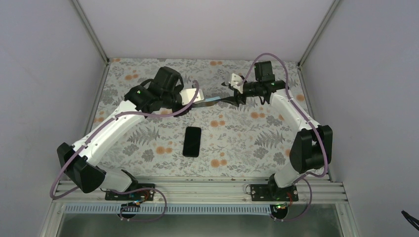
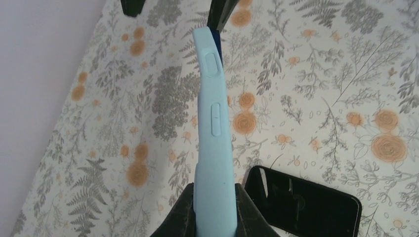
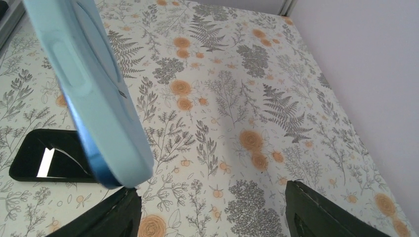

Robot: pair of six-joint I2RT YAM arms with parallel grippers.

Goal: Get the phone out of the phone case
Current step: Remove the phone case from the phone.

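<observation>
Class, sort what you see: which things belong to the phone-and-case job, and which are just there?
Job: light blue rubbery phone case; flat black rectangular phone; left claw; right claw.
Just there: floral-patterned table cover; grey walls.

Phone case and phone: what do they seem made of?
The phone case looks like soft silicone or rubber: matte pale blue, moulded button bumps. The phone shows a black, glossy, glass-like face mirroring light; its body material is unclear.
</observation>
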